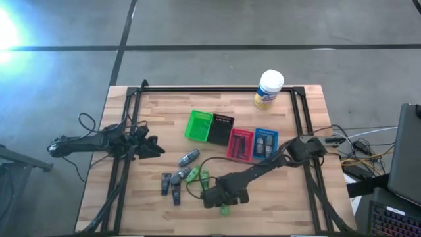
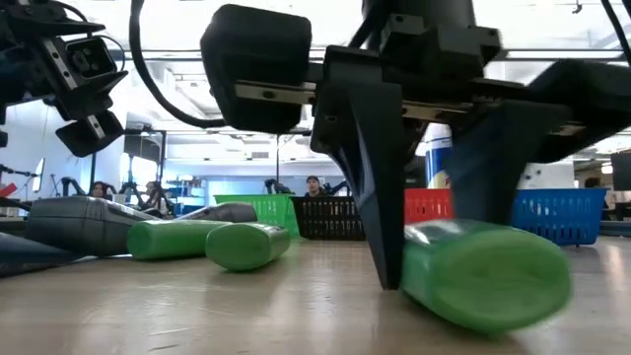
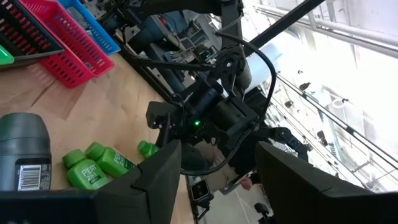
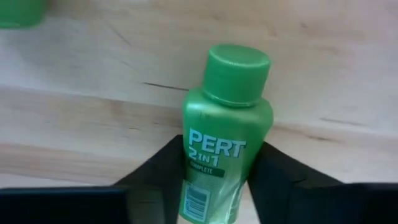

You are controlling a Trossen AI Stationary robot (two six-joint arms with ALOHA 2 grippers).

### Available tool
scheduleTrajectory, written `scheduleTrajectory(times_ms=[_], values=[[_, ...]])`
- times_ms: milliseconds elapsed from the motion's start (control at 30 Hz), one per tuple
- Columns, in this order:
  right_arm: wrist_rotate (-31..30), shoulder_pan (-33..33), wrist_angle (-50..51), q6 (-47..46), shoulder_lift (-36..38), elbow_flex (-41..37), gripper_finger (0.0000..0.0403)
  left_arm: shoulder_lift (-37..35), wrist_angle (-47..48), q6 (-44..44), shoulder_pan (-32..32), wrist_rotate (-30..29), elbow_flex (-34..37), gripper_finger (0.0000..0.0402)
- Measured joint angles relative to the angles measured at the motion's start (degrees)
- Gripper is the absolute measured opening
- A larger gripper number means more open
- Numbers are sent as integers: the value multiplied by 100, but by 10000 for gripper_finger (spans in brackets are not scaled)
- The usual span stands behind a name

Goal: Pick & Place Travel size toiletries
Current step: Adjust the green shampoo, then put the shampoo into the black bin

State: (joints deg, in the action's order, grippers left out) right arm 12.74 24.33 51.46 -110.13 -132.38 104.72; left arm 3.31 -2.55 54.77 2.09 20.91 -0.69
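My right gripper (image 1: 223,205) is low over the table's near middle, shut on a bright green bottle (image 4: 225,137) lettered PERT 2 in 1, which lies on the wood. Two more green bottles (image 1: 198,176) lie just to its left, next to grey tubes (image 1: 189,157) and small dark tubes (image 1: 171,187), all flat on the table. My left gripper (image 3: 217,180) hovers open and empty at the table's left side (image 1: 154,146), pointing toward the right arm. My right gripper holds the green bottle by its body (image 4: 193,186), below the cap, pinched between the two fingers. The fingers (image 2: 380,217) come from above, pointing down, one on each side, across the bottle. The bottle (image 2: 483,271) lies on its side on the table.
Green (image 1: 198,125), black (image 1: 220,128), red (image 1: 240,143) and blue (image 1: 266,143) bins stand in a row at mid table; the blue one holds grey items. A white tub with a yellow label (image 1: 269,89) stands at the far edge. A dark frame (image 1: 217,88) runs along the table's edges.
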Motion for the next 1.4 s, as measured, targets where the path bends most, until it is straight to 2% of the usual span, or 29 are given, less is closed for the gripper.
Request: scheduleTrajectory(times_ms=[133,300,733,1000,1200,1333,1400], values=[[-293,-93,5,284,39,75,96,0,0,-77,0,0,0,213],[-843,-285,37,394,322,90,93,1,0,-76,2,0,0,213],[-660,-370,-20,717,425,-302,105,2,-37,-42,2,-2,2,213],[-730,-686,-631,965,439,-699,144,1,-39,64,2,0,4,213],[-1344,-657,-558,1100,445,-447,209,124,2,378,2,-26,4,213],[-1562,-621,-456,1108,448,-367,256,254,-63,-61,-11,-55,3,212],[-1787,-564,-257,1011,509,-288,278,305,22,-123,-22,-266,-51,207]])
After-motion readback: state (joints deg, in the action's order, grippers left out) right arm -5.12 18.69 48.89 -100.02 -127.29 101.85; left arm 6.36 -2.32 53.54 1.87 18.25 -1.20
